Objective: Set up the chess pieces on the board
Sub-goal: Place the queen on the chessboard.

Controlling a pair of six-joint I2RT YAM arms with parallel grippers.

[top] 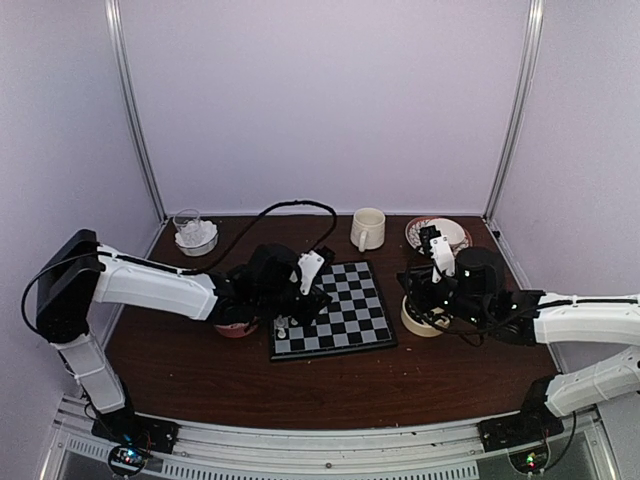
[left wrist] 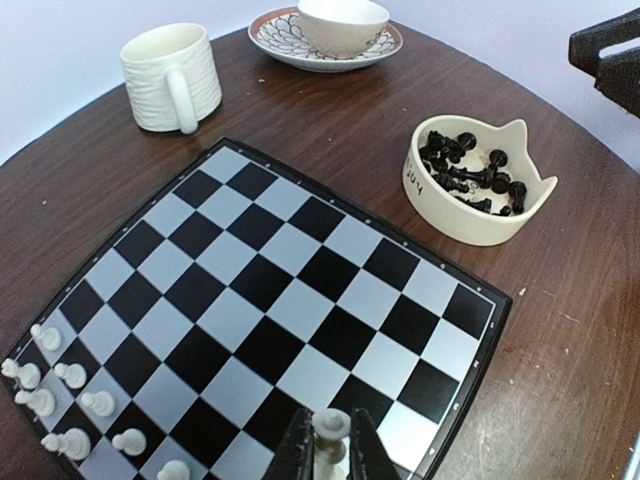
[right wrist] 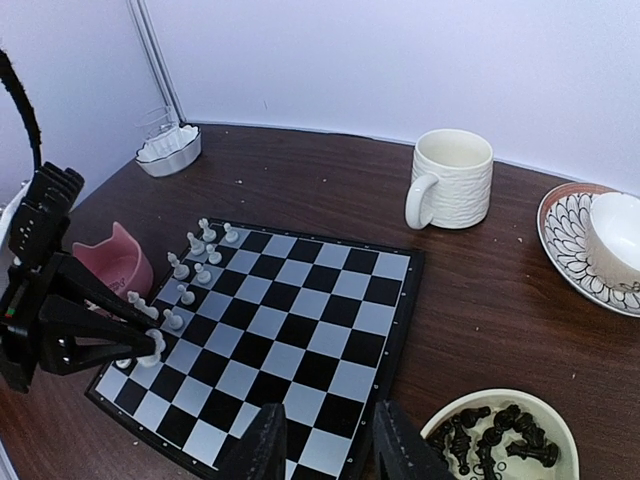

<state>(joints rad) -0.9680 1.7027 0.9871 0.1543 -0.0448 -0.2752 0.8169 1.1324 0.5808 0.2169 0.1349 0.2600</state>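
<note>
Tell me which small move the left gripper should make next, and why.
Probably lower and release: the left gripper is shut on a small white plastic chess piece over an edge square of the black-and-grey checked board, beside white pieces already standing.

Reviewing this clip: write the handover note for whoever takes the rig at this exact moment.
Left gripper: shut on a white piece, low over the board at its left edge, near corner.
Right gripper: open, empty, by the cream bowl.
Done: several white pieces stand along the board's left side.
Left: set down the held piece; all black pieces lie in the cream bowl, none on the board.
</note>
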